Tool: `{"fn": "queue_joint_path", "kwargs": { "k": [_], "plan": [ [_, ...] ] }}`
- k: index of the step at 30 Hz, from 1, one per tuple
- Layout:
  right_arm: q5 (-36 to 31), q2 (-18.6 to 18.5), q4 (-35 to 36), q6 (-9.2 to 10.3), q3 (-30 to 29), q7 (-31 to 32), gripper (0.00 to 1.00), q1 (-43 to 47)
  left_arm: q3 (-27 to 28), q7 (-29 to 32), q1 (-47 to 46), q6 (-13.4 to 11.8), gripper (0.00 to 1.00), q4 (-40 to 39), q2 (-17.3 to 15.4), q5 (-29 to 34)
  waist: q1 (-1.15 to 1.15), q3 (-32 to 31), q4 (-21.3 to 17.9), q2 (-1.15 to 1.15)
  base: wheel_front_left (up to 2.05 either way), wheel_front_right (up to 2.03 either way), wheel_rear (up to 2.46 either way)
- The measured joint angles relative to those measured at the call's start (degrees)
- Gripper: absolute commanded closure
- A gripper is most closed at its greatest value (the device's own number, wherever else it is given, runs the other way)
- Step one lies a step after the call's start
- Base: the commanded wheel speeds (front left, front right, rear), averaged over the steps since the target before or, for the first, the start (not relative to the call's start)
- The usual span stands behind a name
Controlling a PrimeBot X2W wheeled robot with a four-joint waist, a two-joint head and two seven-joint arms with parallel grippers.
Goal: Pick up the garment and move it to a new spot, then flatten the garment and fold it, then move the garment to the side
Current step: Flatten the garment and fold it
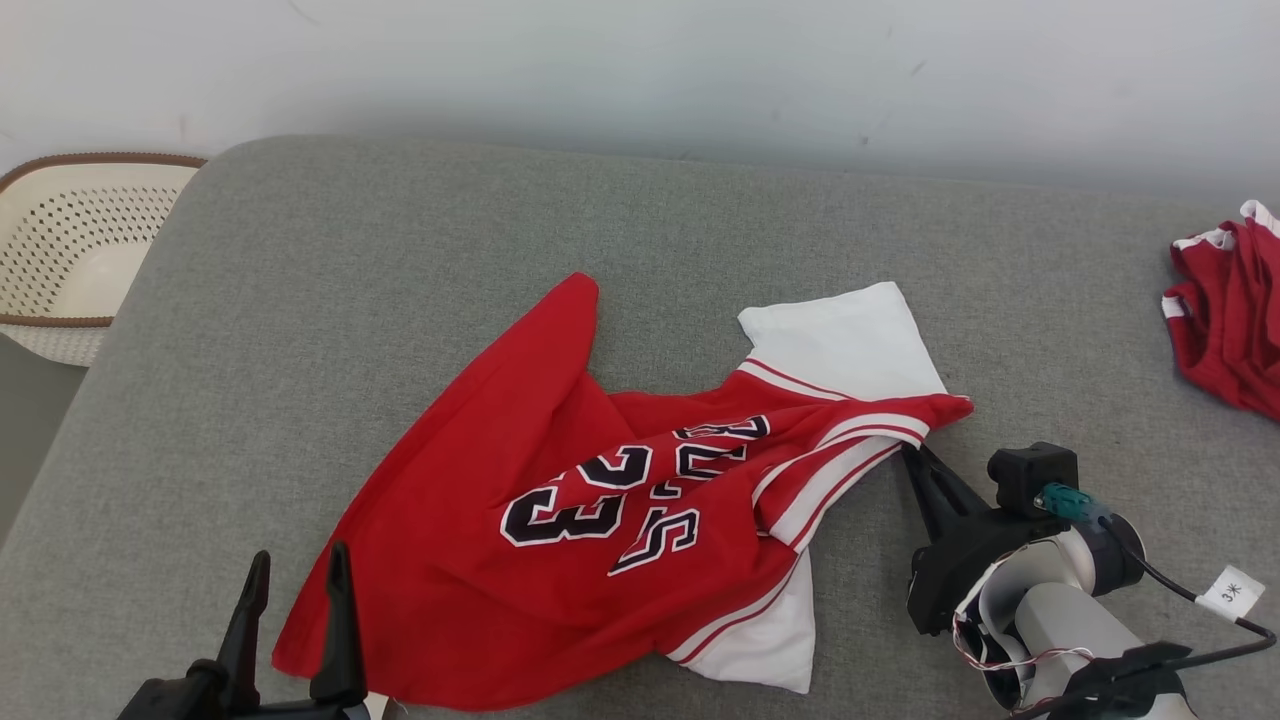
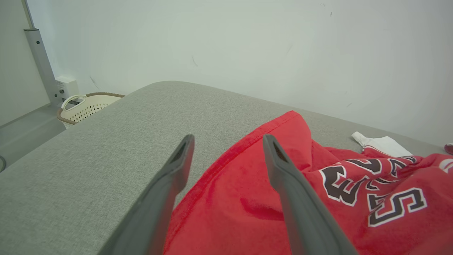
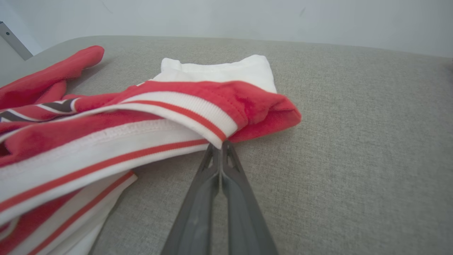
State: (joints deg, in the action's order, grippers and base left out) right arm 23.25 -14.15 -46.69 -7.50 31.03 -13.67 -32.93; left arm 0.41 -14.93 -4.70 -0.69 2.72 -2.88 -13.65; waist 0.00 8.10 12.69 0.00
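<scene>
The garment (image 1: 450,560) is a red jersey with black-and-white numbers and white striped trim, lying crumpled in the middle of the grey padded surface (image 1: 330,260). My right gripper (image 1: 912,455) is at the garment's right edge, its fingers pressed together on the striped trim (image 3: 212,124). In the right wrist view the gripper (image 3: 221,144) meets the fabric at its tips. My left gripper (image 1: 300,552) stands open at the garment's lower left corner. In the left wrist view the gripper (image 2: 228,139) hangs over the red hem (image 2: 226,198) with nothing between its fingers.
A cream perforated basket (image 1: 70,250) sits off the surface's left end, also seen as the basket (image 2: 85,106) beside a metal post (image 2: 39,60). Another red garment (image 1: 1225,320) lies bunched at the far right edge. A pale wall runs behind.
</scene>
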Motion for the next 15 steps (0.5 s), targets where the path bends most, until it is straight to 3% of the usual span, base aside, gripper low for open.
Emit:
{"fn": "queue_joint_path", "kwargs": {
  "k": [8,15],
  "plan": [
    [0.91,-1.37,0.12,0.00,0.11,-1.00,1.00,-1.06,0.23,0.01,0.01,-0.09,0.00,0.12,-0.01,-0.10,0.00,-0.10,-0.54,0.00,0.00,0.00,0.00],
    [-0.12,-4.30,0.53,0.00,-0.04,-1.24,1.00,-7.99,-0.25,0.00,-0.13,0.07,0.00,0.15,-0.01,-0.13,0.00,0.39,-0.98,0.00,0.00,0.00,0.00]
  ]
}}
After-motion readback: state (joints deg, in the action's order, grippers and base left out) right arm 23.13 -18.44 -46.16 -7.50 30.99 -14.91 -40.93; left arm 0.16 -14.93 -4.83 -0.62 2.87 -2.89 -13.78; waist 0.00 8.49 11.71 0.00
